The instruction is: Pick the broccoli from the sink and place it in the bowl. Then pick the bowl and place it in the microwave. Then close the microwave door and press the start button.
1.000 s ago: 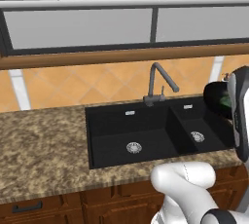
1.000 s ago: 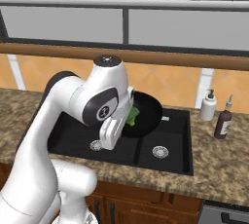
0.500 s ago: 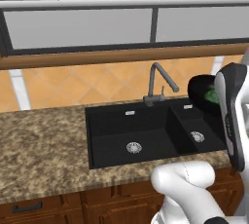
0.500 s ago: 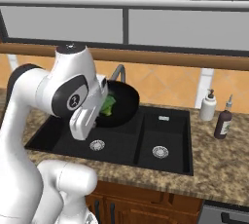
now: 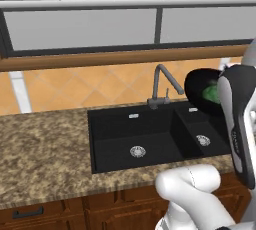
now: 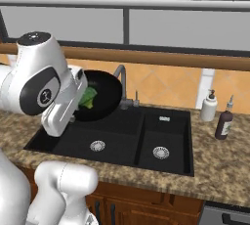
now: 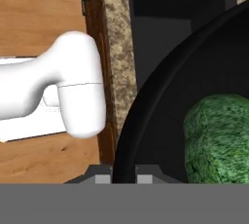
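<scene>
The black bowl (image 5: 201, 90) hangs tilted in the air over the black double-basin sink (image 5: 135, 134), with the green broccoli (image 5: 213, 93) lying inside it. From the right base view the bowl (image 6: 106, 94) is beside the faucet, and the broccoli (image 6: 89, 97) peeks out behind my forearm, above the sink (image 6: 117, 141). In the hand view my gripper (image 7: 123, 177) is shut on the rim of the bowl (image 7: 160, 121), the broccoli (image 7: 219, 138) sits at the right, and the sink (image 7: 165, 18) lies below.
A dark grey faucet (image 5: 162, 81) stands at the sink's back edge, close to the bowl. A white soap dispenser (image 6: 209, 106) and a brown bottle (image 6: 224, 123) stand on the granite counter (image 6: 219, 160) to the right. Wooden cabinet fronts (image 5: 60, 211) run below.
My arm has swung left, carrying the bowl with the broccoli from over the right basin towards the faucet and the left basin.
</scene>
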You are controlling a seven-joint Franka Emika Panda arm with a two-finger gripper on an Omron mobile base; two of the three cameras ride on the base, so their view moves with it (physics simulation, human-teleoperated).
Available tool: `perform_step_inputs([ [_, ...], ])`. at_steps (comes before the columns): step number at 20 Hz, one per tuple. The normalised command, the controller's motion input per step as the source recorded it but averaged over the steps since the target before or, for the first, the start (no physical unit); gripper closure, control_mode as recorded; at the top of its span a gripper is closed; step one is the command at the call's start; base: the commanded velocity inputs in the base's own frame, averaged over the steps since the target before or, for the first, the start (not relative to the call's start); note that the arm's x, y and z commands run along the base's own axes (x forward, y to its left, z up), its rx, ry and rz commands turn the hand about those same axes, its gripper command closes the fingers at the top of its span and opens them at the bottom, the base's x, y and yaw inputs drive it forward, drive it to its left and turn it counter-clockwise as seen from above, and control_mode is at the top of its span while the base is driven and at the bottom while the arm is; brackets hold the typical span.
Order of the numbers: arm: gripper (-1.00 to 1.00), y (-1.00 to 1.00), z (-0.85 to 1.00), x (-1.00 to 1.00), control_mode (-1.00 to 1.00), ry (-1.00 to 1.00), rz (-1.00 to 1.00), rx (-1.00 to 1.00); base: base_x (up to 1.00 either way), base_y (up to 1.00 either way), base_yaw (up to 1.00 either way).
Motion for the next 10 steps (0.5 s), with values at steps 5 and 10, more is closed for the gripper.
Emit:
perform_step_inputs([
  [5, 1.00, 0.00, 0.08, -0.29, -1.00, -0.01, 0.00, 0.02, 0.00, 0.00, 0.00],
  [10, 1.00, 0.00, 0.05, -0.43, -1.00, -0.07, 0.00, 0.03, 0.00, 0.00, 0.00],
])
